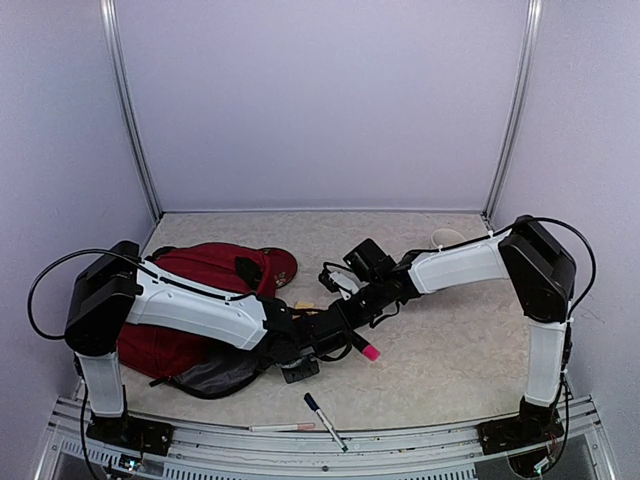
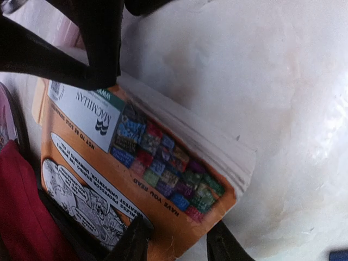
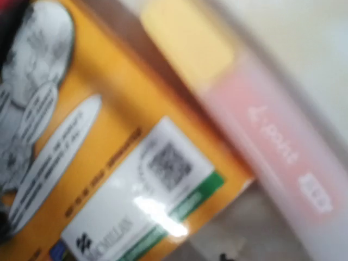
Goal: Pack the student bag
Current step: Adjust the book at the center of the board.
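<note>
- The student bag (image 1: 205,265) lies on the left part of the table (image 1: 450,340), with the left arm stretched across it.
- Both grippers meet near the middle of the table, just to the right of the bag. The left one is closer to the bag's dark lower edge.
- The left gripper (image 2: 179,228) has its two fingers on either side of the lower corner of an orange book (image 2: 109,157). I cannot tell whether they are pressing on it.
- In the left wrist view, the bag's red fabric shows at the lower left, just beside the left finger and touching or tucked under the book's edge.
- The right gripper (image 2: 98,68) sits over the opposite end of the book, by the white label. I cannot tell whether its jaws are clamped on it or just resting there.
- The right wrist view is blurred. It shows the book's cover and a pink highlighter (image 3: 272,147) lying along its edge.
- A pen (image 1: 323,420) lies on the table near the front edge, apart from the bag and both grippers.
</note>
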Robot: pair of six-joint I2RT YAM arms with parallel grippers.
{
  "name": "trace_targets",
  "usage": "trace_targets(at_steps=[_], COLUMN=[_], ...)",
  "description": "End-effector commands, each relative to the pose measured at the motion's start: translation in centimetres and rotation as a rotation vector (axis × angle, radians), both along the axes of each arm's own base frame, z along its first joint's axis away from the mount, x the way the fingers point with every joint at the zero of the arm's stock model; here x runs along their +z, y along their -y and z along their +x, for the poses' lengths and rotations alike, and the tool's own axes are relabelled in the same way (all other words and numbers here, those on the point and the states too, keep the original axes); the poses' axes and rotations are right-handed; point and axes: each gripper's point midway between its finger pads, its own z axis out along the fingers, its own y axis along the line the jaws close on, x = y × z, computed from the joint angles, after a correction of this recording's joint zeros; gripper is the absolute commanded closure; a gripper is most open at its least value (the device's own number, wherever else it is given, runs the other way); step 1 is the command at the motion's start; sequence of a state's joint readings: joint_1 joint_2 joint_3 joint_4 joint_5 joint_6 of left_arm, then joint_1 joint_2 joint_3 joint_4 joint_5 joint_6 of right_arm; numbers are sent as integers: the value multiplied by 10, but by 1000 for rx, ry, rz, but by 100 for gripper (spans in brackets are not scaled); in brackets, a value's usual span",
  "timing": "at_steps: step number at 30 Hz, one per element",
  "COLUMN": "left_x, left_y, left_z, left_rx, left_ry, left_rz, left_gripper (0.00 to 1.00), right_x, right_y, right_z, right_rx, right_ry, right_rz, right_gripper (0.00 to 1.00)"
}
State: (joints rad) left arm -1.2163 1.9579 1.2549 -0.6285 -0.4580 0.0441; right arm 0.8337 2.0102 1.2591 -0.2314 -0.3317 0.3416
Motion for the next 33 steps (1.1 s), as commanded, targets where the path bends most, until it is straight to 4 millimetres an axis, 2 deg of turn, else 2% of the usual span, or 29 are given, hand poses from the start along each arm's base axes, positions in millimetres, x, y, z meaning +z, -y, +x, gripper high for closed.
trace_targets(at_steps=[1, 4, 7, 9, 14, 18, 22, 26, 30, 33], left_x=[-18, -17, -8, -3, 1, 21, 34, 24, 11, 0], left_y=[43, 52, 58, 55, 13, -13, -46, -88, -109, -128], left_z=[-21, -29, -40, -43, -32, -32, -32, -34, -52, -59], left_rx=[-76, -77, -42, 17, 277, 389, 506, 649, 717, 750], left_ry=[-97, -148, -214, -236, -262, -230, -193, -217, -248, -243], left_rz=[-109, -158, -266, -332, -380, -427, -474, -479, -476, -461], left_gripper=[65, 62, 52, 45, 43, 39, 34, 35, 36, 37], right_x=[-15, -5, -4, -5, -10, -20, -13, -5, 3, 7], right_y=[20, 10, 2, -4, -15, -13, -12, -12, -7, -13], right_z=[-12, -3, 10, 16, 21, 17, 10, -3, -15, -26], right_rx=[-3, -1, -31, -44, -68, -89, -98, -110, -108, -98], right_ry=[-49, -42, -40, -43, -59, -60, -33, -37, -39, -60], right_rz=[-85, -40, -36, -28, 5, -24, -19, -16, 3, 48], right_gripper=[58, 53, 49, 47, 44, 44, 45, 44, 44, 45])
